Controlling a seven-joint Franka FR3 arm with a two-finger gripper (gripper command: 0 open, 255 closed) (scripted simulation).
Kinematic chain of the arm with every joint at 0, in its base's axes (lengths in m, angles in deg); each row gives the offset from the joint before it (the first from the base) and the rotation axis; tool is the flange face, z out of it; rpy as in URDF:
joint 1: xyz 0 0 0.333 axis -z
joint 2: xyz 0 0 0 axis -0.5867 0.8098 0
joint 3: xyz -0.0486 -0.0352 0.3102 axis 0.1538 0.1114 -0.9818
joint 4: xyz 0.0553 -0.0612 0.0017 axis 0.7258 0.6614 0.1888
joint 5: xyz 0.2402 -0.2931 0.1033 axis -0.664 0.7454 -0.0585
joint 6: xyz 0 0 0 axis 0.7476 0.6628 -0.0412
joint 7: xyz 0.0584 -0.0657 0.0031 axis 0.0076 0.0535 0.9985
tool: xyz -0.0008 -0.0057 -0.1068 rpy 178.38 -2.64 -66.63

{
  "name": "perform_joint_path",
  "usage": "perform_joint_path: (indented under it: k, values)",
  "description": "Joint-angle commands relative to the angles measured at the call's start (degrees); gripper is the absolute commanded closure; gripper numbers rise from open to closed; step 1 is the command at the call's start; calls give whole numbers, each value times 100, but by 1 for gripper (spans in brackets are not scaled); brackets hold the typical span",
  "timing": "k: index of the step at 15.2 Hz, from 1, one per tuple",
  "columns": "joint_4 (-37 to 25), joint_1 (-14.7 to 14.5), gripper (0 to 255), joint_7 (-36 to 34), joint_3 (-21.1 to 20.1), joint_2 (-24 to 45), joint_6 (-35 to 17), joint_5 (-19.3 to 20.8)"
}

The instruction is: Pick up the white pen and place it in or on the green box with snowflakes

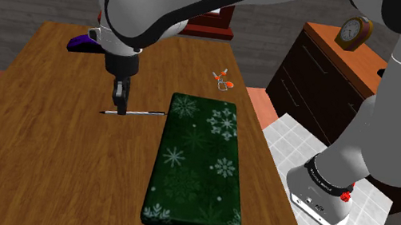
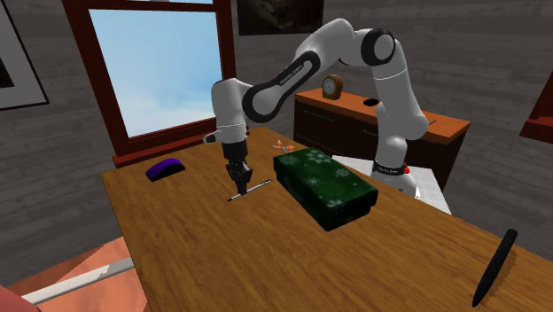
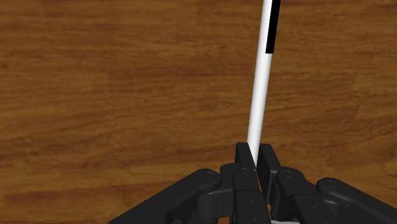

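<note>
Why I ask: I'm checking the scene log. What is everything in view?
table: 1, brown wood, under everything
white pen: 1, white with black clip, on the table beside the box
box: 1, dark green with snowflakes, on the table
purple thing: 1, purple, table's window end
black pen: 1, black, table edge
clock: 1, brown, on the cabinet
gripper: 1, black, shut on the white pen
arm: 1, white

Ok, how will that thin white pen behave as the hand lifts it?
The thin white pen looks straight and rigid, so it likely won't droop. The black hand clasps it near one end, so the long free part may pivot. Its smooth round barrel would probably roll if dropped on the wooden table.
</note>
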Motion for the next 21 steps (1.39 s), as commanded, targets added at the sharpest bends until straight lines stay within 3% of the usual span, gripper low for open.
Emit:
perform_joint_path:
  k: [1, 5, 21]
  values:
    - [0, -1, 255, 0, 0, 1, -1, 0]
    - [0, 1, 255, 1, 0, -1, 2, 0]
    - [-609, 41, 255, -206, -24, -448, 1031, -8]
